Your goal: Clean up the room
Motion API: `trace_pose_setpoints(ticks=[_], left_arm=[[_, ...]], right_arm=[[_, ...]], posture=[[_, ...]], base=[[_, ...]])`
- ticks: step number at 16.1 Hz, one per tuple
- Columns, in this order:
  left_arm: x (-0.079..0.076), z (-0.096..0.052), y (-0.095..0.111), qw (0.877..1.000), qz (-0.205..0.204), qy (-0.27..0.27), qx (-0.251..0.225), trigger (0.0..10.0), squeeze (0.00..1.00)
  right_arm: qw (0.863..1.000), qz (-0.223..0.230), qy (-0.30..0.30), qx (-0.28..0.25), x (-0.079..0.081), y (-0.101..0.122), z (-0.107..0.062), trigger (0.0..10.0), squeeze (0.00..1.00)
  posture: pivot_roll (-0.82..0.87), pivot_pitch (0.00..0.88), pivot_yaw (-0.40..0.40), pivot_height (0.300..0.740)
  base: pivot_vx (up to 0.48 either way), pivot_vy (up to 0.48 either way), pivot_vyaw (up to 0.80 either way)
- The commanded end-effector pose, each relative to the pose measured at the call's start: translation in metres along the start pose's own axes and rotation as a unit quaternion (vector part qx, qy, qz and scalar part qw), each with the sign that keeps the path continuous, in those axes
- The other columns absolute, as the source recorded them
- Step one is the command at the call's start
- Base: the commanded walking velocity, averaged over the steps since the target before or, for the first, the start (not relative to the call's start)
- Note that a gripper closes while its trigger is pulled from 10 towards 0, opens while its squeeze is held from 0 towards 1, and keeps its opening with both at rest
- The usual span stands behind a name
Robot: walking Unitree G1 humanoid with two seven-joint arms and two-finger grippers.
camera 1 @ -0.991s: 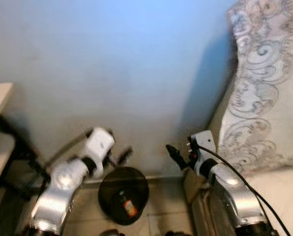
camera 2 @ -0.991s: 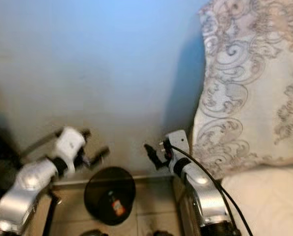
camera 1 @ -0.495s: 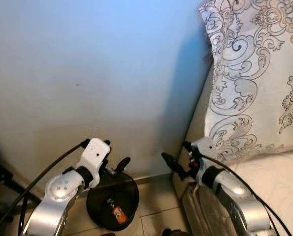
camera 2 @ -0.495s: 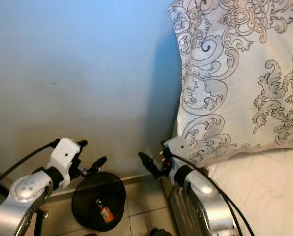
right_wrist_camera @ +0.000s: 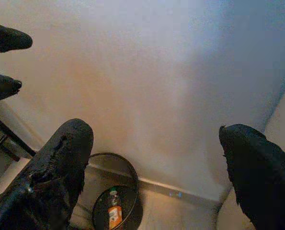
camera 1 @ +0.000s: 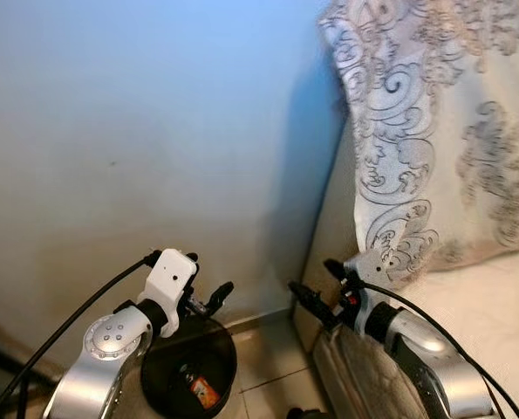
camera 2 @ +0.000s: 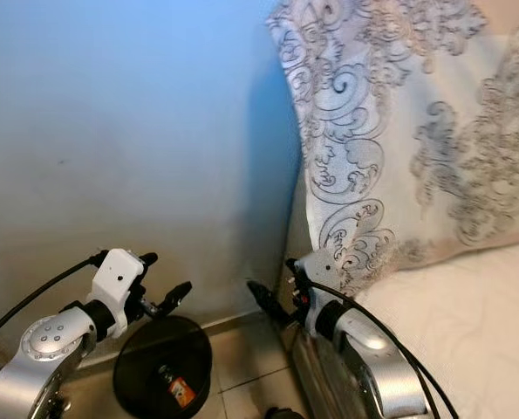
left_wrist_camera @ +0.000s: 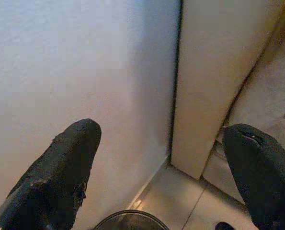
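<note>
A round black bin (camera 1: 187,371) stands on the tiled floor against the wall, with a small bottle with an orange label (camera 1: 198,389) lying inside it. My left gripper (camera 1: 208,281) hovers just above the bin's rim, open and holding nothing. To its right my right gripper (camera 1: 312,279) is also open and empty, beside the corner of the bed. In the right wrist view the bin (right_wrist_camera: 114,203) and the bottle (right_wrist_camera: 114,214) lie below the spread fingers (right_wrist_camera: 61,167).
A plain pale wall (camera 1: 154,131) fills the space ahead. On the right is a bed (camera 1: 495,305) with a white cover and a large swirl-patterned pillow (camera 1: 433,148) leaning upright. Bare floor tiles (camera 1: 268,349) lie between the bin and the bed.
The camera has swung to the right: the bin has slid left in the picture and more of the bed and pillow shows. Both arms keep the same pose with open fingers.
</note>
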State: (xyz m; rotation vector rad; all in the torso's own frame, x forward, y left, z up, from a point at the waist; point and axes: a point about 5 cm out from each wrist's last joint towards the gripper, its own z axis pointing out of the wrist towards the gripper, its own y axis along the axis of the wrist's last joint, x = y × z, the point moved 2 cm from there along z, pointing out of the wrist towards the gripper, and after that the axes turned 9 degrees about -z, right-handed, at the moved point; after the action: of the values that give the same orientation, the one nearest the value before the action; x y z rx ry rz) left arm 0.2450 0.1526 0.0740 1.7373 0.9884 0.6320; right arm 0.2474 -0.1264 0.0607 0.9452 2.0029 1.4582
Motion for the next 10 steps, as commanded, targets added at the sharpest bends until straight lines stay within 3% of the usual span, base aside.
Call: trace_pose_setpoints(ticks=[1,6,7,9,10], left_arm=[[-0.002,0.0,0.003,1.0,0.008,-0.011,0.004,10.0,0.0],[0.0,-0.002,-0.002,1.0,0.008,-0.011,0.014,10.0,0.0],[-0.002,-0.001,-0.003,1.0,0.013,-0.015,0.018,10.0,0.0],[-0.002,0.001,-0.002,1.0,0.013,-0.019,0.018,10.0,0.0],[-0.004,0.005,-0.001,1.0,0.009,-0.022,0.016,10.0,0.0]], right_arm=[[1.0,-0.007,0.002,-0.009,-0.003,0.009,0.0,10.0,1.0],[1.0,-0.003,0.016,-0.011,-0.005,0.01,-0.004,10.0,0.97],[1.0,0.0,0.017,-0.007,-0.005,0.007,-0.006,10.0,0.84],[1.0,0.002,0.021,-0.004,-0.004,0.006,-0.008,10.0,0.79],[0.999,-0.005,0.032,-0.002,-0.003,0.007,-0.011,10.0,0.49]], posture=[[0.13,0.0,0.021,0.74],[0.13,0.0,0.017,0.74],[0.13,0.0,0.017,0.74],[0.12,0.0,0.025,0.74],[0.11,0.0,0.032,0.74]], base=[[0.0,0.0,-0.77],[0.0,0.0,-0.76],[0.0,0.0,-0.76],[0.0,0.0,-0.75],[0.0,0.0,-0.74]])
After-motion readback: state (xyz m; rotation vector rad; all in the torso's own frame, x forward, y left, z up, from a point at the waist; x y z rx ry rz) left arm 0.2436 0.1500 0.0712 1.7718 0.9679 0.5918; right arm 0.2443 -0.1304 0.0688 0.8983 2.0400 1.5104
